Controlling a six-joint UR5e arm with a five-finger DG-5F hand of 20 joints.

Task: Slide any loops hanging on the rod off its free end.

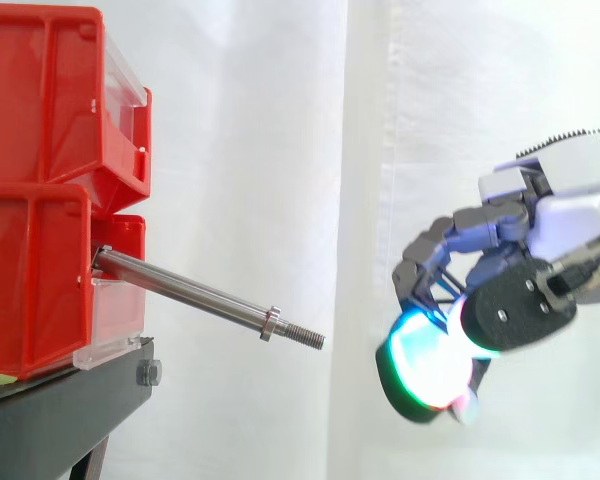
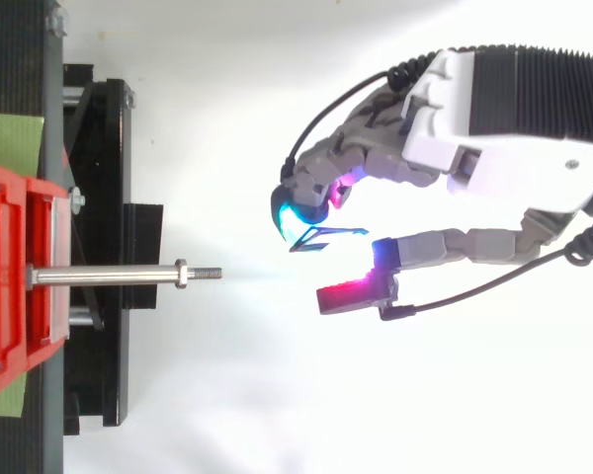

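Hand (image 2: 455, 138) well clear of the steel rod (image 1: 190, 290) free end, fingers curled round thin dark loop (image 2: 324, 233).

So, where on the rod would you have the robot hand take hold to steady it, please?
Grip the rod on its smooth stretch between the red bin and the nut, probably from above, clear of the stand. That part is long and plain; past the nut only a short threaded tip remains. The robot hand is curled on a thin loop, so it would need emptying first.
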